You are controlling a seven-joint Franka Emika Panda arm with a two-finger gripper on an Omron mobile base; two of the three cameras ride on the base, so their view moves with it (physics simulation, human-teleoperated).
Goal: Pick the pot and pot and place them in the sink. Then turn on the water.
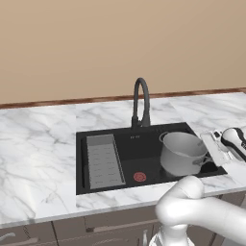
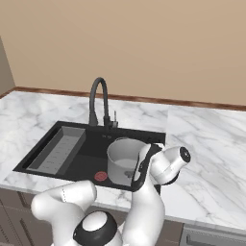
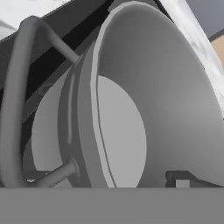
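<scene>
jaws are spread wide, straddling the rim of the grey pot (image 3: 131,109) next to its loop handle (image 3: 22,105), and that pot sits upright in the right end of the black sink (image 1: 96,135), ribbed tray (image 1: 103,161) left, faucet (image 1: 141,103) behind, marble table (image 1: 38,144) around.

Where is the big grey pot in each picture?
Left base view: the pot stands in the right end of the sink, at centre right of the picture.
Right base view: the pot is at the middle of the picture, in the sink's near right corner, partly behind the arm.
Hand view: the pot is seen very close, on its side, with a loop handle at the left.
Shared landmark: the black faucet behind the sink.
</scene>
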